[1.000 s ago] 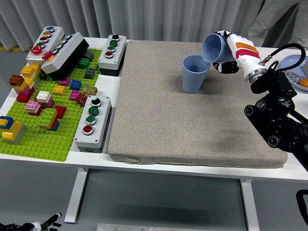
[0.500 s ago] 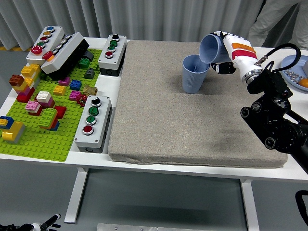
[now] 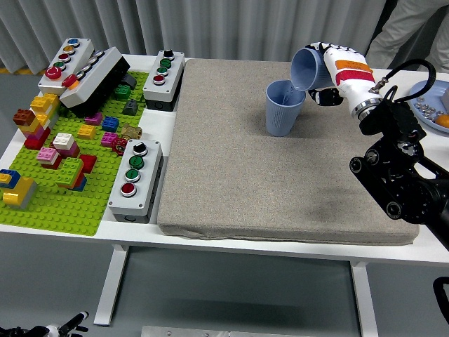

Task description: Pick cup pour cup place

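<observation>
A light blue cup (image 3: 282,109) stands upright on the grey mat (image 3: 280,161), toward the middle of its back edge. My right hand (image 3: 327,76) is shut on a second light blue cup (image 3: 307,69). That cup is tipped far over to the left, with its mouth over the standing cup's rim. The right arm (image 3: 393,168) reaches in from the right edge. A thin clear stream passes between the cups. My left arm just appears at the bottom left of the head view.
A green baseplate (image 3: 66,165) with several coloured bricks lies at the left. Button boxes (image 3: 137,179) (image 3: 164,79) (image 3: 66,62) stand along the mat's left side and at the back left. A blue plate (image 3: 433,95) sits at the right edge. A person stands at the far right.
The held cup has hardly moved, its mouth still over the standing cup. The standing cup has not moved.
</observation>
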Robot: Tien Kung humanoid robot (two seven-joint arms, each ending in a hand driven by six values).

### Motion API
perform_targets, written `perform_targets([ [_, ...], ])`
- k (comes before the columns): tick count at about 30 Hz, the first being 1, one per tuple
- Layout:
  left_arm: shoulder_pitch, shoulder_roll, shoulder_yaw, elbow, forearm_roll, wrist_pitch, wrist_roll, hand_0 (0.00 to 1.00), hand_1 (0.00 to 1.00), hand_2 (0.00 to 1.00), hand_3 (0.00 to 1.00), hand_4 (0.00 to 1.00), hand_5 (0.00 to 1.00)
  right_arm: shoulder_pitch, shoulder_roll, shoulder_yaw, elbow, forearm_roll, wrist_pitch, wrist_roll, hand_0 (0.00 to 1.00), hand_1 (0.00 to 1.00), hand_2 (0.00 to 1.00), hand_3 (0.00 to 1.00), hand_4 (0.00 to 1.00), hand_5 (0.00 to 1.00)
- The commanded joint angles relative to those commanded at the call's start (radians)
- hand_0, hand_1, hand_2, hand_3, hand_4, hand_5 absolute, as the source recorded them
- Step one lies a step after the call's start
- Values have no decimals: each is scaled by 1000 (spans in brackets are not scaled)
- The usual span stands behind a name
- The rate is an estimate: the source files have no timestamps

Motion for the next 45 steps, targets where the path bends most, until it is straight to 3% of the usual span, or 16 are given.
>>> perform_targets([
  [45, 1, 3, -11, 0, 10, -1, 2, 840, 839, 905, 800, 605, 998, 24, -19, -73, 33, -106, 18, -87, 847, 687, 571, 573, 603, 2],
])
